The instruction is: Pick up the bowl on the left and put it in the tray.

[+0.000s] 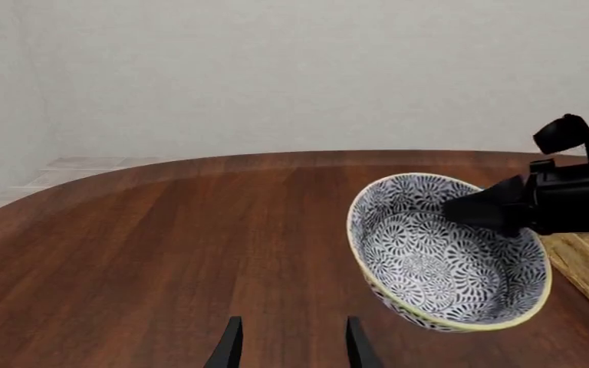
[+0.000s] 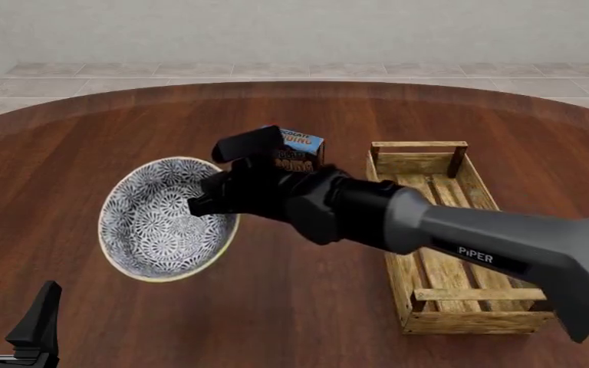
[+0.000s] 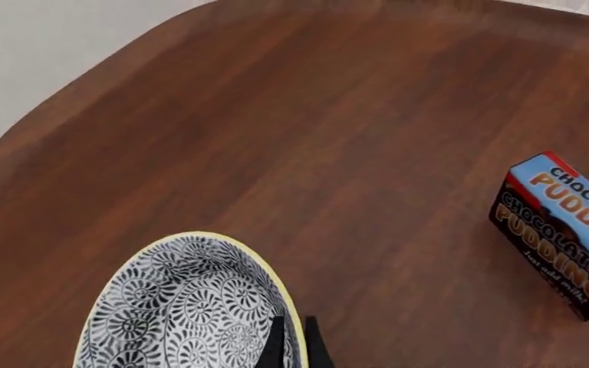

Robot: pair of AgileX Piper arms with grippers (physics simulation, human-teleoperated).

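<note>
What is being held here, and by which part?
The right gripper holds the bowl by its rim, tilted. The left gripper is open, holding nothing.

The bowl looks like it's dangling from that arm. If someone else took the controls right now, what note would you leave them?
Right gripper: shut on the rim of the bowl, which is tilted and looks lifted off the table.
Left gripper: open, holding nothing, low at the near left.
The tray stands to the right of the bowl with nothing in it. The pudding box stands behind the right arm, between bowl and tray.
Done: bowl gripped and apparently raised.
Left: carry it right, over the tray, lower it in, let go.
</note>
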